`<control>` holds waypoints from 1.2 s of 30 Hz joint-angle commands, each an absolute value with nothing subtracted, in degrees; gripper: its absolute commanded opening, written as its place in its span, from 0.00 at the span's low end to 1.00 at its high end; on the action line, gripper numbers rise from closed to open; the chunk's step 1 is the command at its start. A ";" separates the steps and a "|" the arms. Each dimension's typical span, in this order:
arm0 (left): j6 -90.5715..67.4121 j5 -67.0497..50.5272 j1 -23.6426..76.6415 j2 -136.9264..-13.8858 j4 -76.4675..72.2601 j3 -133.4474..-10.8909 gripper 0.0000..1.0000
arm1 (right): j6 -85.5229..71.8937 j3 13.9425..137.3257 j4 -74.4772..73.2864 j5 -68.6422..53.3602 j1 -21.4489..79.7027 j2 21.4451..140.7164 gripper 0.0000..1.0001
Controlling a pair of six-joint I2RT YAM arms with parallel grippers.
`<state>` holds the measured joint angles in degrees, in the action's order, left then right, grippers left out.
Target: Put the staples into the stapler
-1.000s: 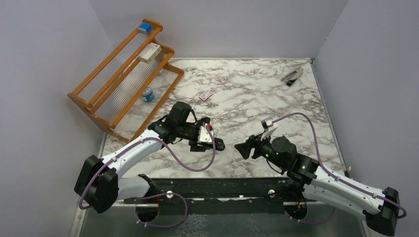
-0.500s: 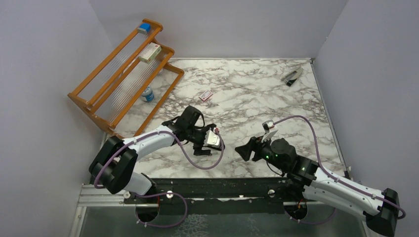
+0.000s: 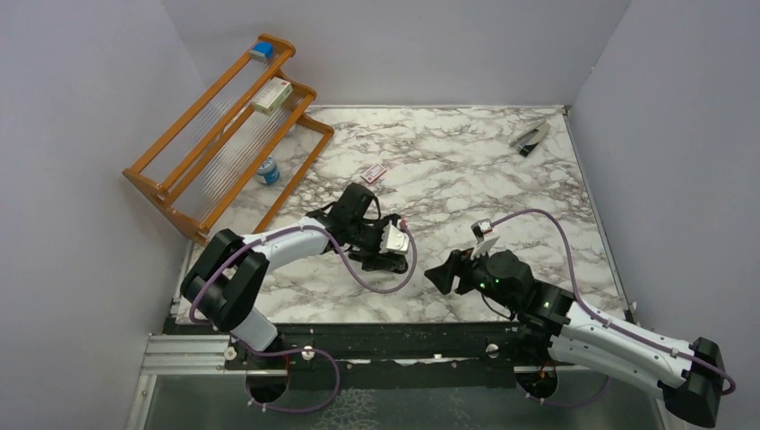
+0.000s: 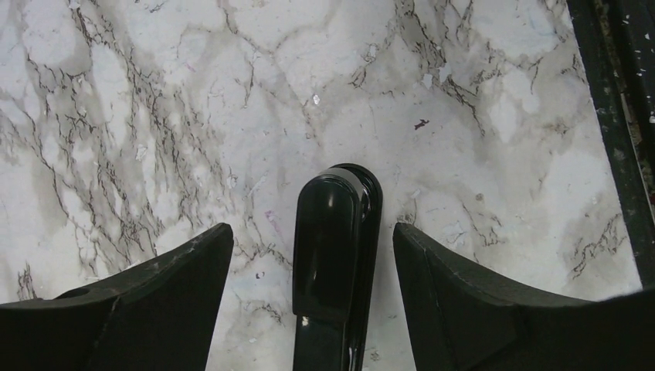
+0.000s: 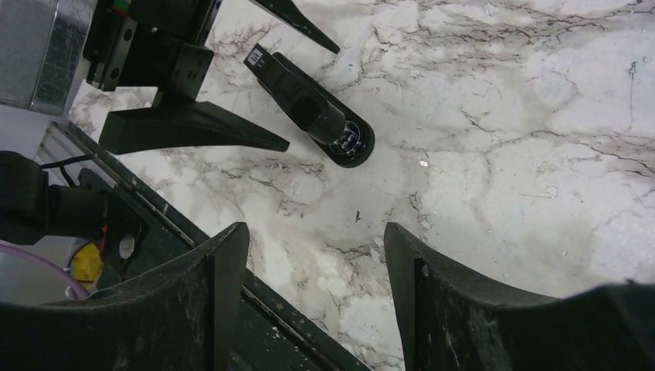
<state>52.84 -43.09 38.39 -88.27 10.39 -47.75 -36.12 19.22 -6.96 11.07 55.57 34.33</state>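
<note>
The black stapler lies flat on the marble table, shut, its rounded end pointing right, toward my right gripper. My left gripper straddles it, open, with a gap on each side of the stapler. In the right wrist view the stapler lies between the left gripper's fingers. My right gripper hovers open and empty to its right, over the table's near edge. The staples themselves are out of view; a small red-and-white packet lies farther back.
A wooden rack stands at the back left, holding a white-and-red box, a blue item and a small bottle. A light grey stapler-like tool lies in the far right corner. Walls close in the left, back and right sides.
My left arm has stretched rightward, carrying its open gripper along over the stapler. The right gripper has barely shifted.
</note>
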 commanded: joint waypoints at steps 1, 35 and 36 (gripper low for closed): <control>55.66 -42.96 38.67 -90.93 14.43 -51.12 0.77 | -36.47 19.34 -6.81 10.09 55.94 35.43 0.67; 38.12 -39.81 39.38 -91.68 14.09 -59.18 0.08 | -49.75 18.54 -6.92 20.26 55.94 33.62 0.67; 37.33 -40.23 39.38 -90.12 12.44 -58.14 0.08 | -51.38 18.12 -6.52 21.31 55.97 33.15 0.67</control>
